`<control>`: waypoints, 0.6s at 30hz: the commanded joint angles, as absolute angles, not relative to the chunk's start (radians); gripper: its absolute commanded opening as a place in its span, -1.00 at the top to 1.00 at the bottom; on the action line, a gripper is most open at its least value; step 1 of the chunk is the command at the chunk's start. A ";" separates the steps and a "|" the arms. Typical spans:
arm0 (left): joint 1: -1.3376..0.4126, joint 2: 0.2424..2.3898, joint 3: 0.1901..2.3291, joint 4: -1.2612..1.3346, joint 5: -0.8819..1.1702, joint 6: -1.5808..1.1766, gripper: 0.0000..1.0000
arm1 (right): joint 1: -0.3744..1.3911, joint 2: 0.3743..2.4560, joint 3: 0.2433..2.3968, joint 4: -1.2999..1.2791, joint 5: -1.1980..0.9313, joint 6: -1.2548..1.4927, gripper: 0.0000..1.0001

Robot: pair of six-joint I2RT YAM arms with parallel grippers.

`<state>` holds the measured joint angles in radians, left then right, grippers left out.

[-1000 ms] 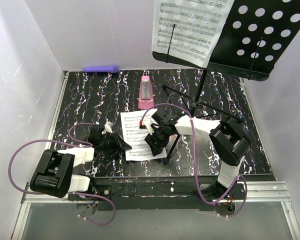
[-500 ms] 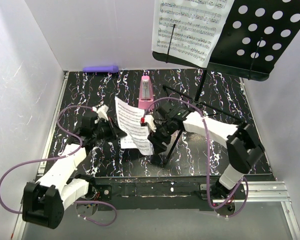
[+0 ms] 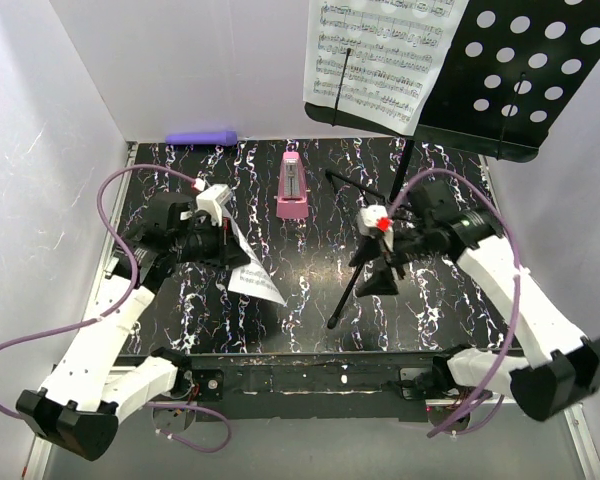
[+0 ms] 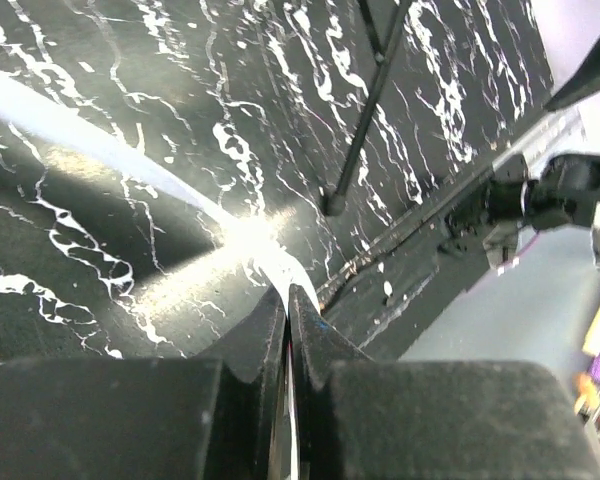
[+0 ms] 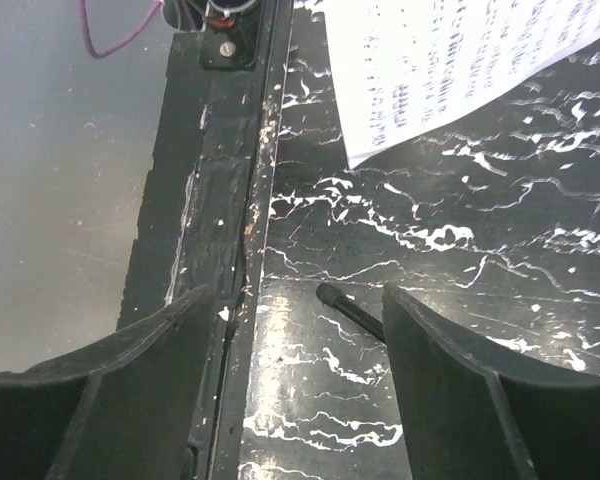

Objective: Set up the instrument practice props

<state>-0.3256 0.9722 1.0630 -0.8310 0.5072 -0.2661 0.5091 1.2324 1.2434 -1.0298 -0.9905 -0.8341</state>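
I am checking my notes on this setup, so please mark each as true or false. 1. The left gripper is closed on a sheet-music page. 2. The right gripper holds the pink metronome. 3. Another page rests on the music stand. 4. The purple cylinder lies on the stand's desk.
1. True: the left gripper is shut on a sheet-music page.
2. False: the right gripper is open and empty; the metronome stands alone on the table.
3. True: a second page rests on the music stand.
4. False: the purple cylinder lies at the table's back edge, by the wall.
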 commanded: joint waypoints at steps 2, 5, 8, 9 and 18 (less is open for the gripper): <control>-0.474 0.977 1.184 -1.014 0.451 -0.163 1.00 | 0.443 1.025 1.070 -1.016 -1.143 -0.986 -0.65; -0.561 0.950 1.178 -1.012 0.462 -0.137 1.00 | 0.439 0.974 1.031 -1.083 -1.089 -1.063 -0.83; -0.609 0.913 1.160 -1.015 0.454 -0.101 1.00 | 0.410 0.970 1.094 -1.155 -1.045 -1.060 -0.83; -0.623 0.901 1.158 -1.015 0.459 -0.089 1.00 | 0.397 0.966 1.121 -1.184 -1.043 -1.060 -0.82; -0.733 0.761 1.101 -0.901 0.569 0.060 1.00 | 0.311 0.914 1.174 -1.028 -1.067 -0.795 -0.89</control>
<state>-0.6945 0.8074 1.1248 -0.9649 0.4995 -0.0383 0.3267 0.9291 1.1580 -1.1431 -1.0248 -0.9497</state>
